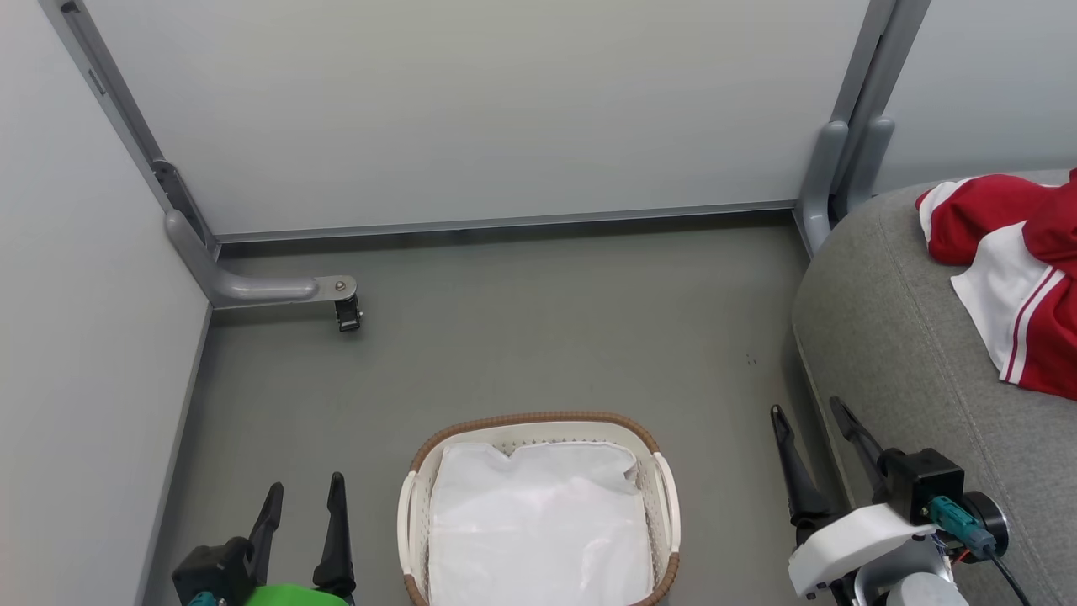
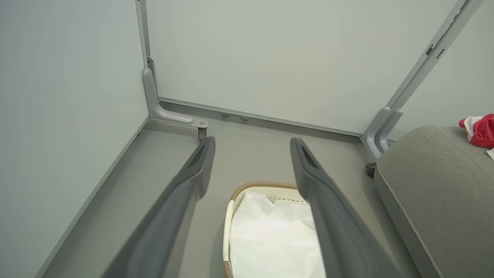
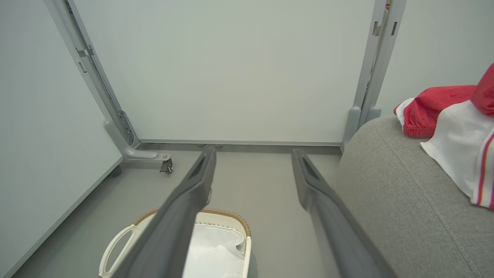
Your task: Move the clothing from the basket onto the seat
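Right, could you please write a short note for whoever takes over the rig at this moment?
Left gripper: jaws open, holding nothing, on the basket's left.
Right gripper: jaws open, holding nothing, between the basket and the seat.
Clothing: lying on the seat.
Basket: on the floor; inside I can see the white liner and no red fabric.
Done: none of the clothing appears to be moved yet.
Left: the clothing on the seat, still to be moved into the basket.
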`<state>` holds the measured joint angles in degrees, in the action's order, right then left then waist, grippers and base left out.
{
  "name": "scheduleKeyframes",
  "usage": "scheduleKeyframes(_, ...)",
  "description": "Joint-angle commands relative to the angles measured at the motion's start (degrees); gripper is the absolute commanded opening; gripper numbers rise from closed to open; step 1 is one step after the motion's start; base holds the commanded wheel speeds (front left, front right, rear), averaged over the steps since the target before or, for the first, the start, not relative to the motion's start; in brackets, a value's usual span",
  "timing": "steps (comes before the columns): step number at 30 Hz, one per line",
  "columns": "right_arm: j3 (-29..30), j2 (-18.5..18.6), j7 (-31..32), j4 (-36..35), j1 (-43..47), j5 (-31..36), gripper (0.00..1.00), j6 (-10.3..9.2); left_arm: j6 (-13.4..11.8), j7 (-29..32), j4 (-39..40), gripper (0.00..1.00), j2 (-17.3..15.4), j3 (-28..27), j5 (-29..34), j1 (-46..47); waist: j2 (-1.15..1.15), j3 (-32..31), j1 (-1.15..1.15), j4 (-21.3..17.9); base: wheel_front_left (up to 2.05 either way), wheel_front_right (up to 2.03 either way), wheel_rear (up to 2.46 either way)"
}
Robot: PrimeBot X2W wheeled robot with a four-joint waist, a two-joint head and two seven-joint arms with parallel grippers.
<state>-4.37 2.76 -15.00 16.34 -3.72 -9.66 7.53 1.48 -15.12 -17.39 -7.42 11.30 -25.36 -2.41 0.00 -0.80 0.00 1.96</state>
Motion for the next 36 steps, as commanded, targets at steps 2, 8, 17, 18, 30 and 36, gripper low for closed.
scheduleKeyframes(2,-0.05,0.25,-0.26,0.3,0.6,-0.46,1.0,-0.08,0.38,-0.04,-0.55,1.0,0.28,-0.41,0.02,0.25,0.0,0.01,0.0,0.03,0.0,0.0,0.0)
scheduleKeyframes(8,-0.32,0.24,-0.27,0.56,0.55,-0.63,1.0,-0.08,0.9,-0.04,-0.91,1.0,0.72,-0.97,0.47,0.51,0.0,-0.01,0.0,0.05,0.0,0.0,0.0)
scheduleKeyframes(17,-0.57,0.24,-0.27,0.94,0.37,-0.63,1.0,-0.08,1.49,-0.04,-1.17,1.0,1.35,-1.71,0.84,0.51,0.0,0.02,0.0,0.0,0.0,0.0,0.0)
scheduleKeyframes(18,-0.57,0.24,-0.27,0.94,0.36,-0.63,1.0,-0.08,1.54,-0.04,-1.28,1.0,1.45,-1.76,0.71,0.51,0.0,0.03,0.0,0.0,0.0,0.0,0.0)
scheduleKeyframes(30,0.42,-0.19,1.99,1.84,0.55,-8.08,0.0,0.0,1.97,2.1,-2.58,0.0,1.71,-3.27,-5.53,0.74,0.0,0.1,0.0,-0.12,0.0,0.0,0.0)
scheduleKeyframes(36,1.3,-0.1,3.65,1.44,0.23,-14.62,0.0,-0.01,2.33,3.79,-2.0,0.0,1.95,-4.53,-10.87,1.48,0.0,0.14,0.0,-0.21,0.0,0.0,0.0)
